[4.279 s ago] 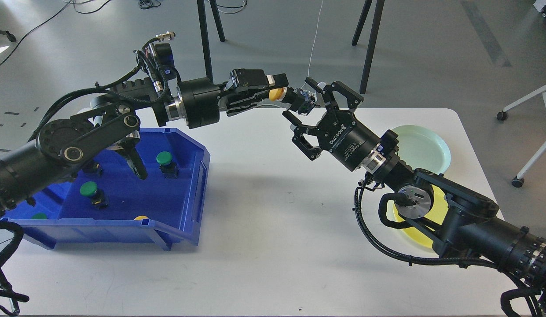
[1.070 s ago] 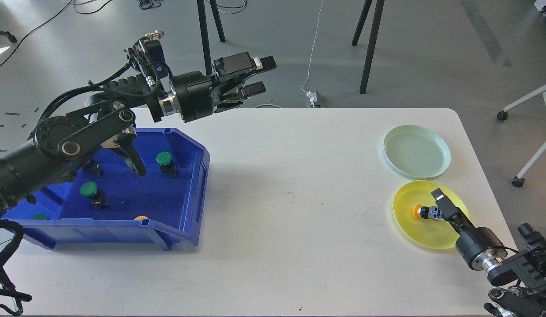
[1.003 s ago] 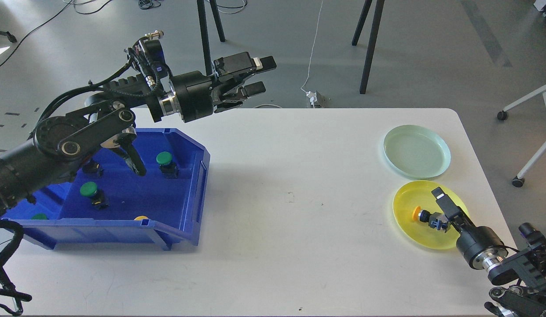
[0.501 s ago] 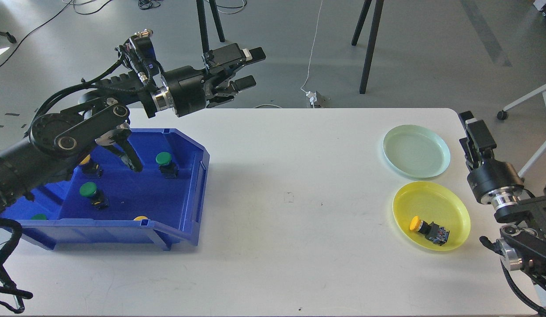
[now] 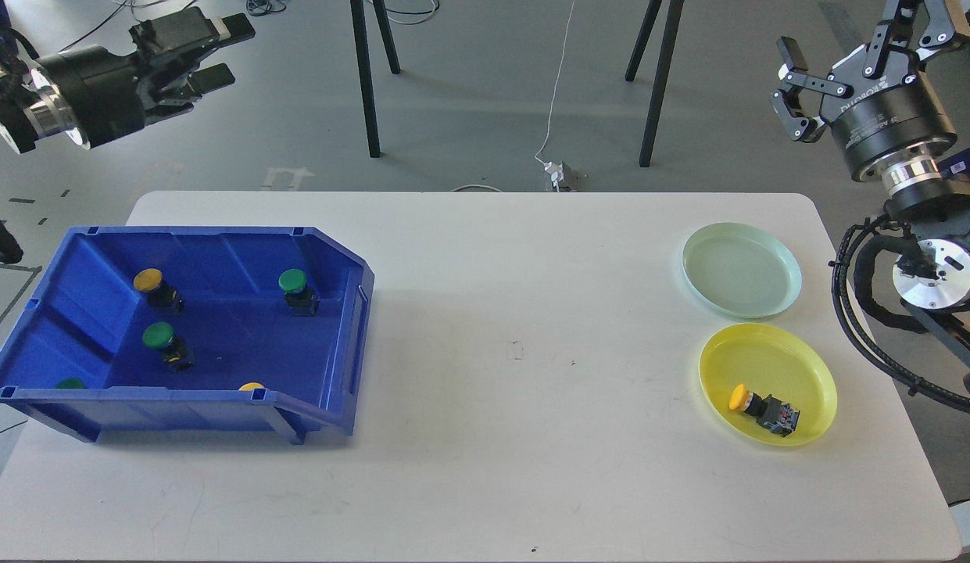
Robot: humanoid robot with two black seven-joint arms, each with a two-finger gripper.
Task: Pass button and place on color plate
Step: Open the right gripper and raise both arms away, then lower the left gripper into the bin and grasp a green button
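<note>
Both arms have pulled back: left gripper (image 5: 219, 53) at 10 o'clock, right gripper (image 5: 864, 39) at 2 o'clock, both spread and empty; yellow button (image 5: 760, 407) lies on yellow plate (image 5: 797, 360).

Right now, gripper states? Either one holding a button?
Left gripper: open, holding nothing.
Right gripper: open, holding nothing.
The yellow button lies on the yellow plate.

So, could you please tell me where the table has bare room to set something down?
The widest free patch lies between the blue bin and the two plates. The front strip of the table is bare too. The green plate is empty; the yellow plate holds a button. The bin holds scattered buttons.
</note>
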